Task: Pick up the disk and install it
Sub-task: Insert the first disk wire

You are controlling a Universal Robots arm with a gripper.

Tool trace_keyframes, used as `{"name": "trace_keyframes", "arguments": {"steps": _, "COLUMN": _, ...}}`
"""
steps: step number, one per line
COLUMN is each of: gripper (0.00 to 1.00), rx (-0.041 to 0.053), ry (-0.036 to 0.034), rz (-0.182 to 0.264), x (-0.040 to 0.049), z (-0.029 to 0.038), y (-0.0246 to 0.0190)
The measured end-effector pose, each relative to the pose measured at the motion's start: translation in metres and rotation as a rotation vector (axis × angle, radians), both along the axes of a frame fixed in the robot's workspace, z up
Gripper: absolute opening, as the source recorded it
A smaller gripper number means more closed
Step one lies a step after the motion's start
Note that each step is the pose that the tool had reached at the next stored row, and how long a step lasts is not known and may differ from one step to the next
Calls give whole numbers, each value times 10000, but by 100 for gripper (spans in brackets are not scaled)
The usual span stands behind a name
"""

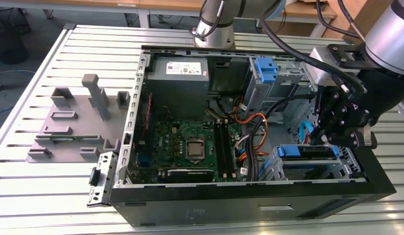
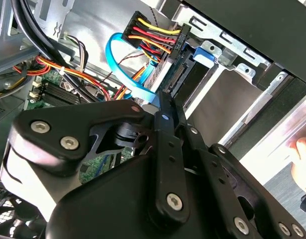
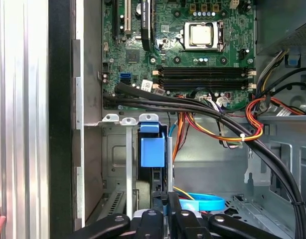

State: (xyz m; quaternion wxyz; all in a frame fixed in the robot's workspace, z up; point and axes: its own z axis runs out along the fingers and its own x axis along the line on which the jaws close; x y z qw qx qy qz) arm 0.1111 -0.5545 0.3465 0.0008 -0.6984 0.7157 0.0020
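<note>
Disk (image 1: 307, 152) sat on edge in the lower drive bay, at the exterior view's right of the open case (image 1: 133, 122). Its blue carrier tab (image 3: 152, 152) faced up between the bay rails in the first wrist view.

Gripper (image 1: 327, 139) hung right over that bay. Its jaws looked drawn together with nothing between them, tips just beside the disk's connector end (image 2: 175, 82) in the second wrist view.

Handling, as a judgement:
- Metal body: rigid, fairly dense for its size, shock-sensitive.
- Plastic carrier would flex a little.
- Bare metal faces probably slick. Better to grip across the carrier's side rails, or push on the tab end.
- Keep off the connector edge and the label face.

Count:
- one disk in its carrier
- one lone blue bracket (image 1: 267, 68) in the upper bay
- one grey power supply (image 1: 180, 68)
- one blue data cable (image 2: 124, 69) looped near the bay
- one grey fixture (image 1: 71, 122) on the table, close beside the case
- one person's hand (image 2: 305, 154) at the case's outer edge
</note>
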Motion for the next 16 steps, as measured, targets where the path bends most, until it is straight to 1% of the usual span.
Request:
{"name": "trace_keyframes", "arguments": {"steps": 6, "gripper": 16, "rx": -1, "ry": 0, "rz": 1, "x": 1, "z": -51, "y": -23}}
{"name": "trace_keyframes", "arguments": {"steps": 8, "gripper": 16, "rx": 8, "ry": 0, "rz": 1, "x": 0, "z": -53, "y": -24}}
{"name": "trace_keyframes", "arguments": {"steps": 11, "gripper": 16, "rx": 49, "ry": 0, "rz": 1, "x": 0, "z": -66, "y": -24}}
{"name": "trace_keyframes", "arguments": {"steps": 16, "gripper": 16, "rx": 45, "ry": 0, "rz": 2, "x": 0, "z": -75, "y": -25}}
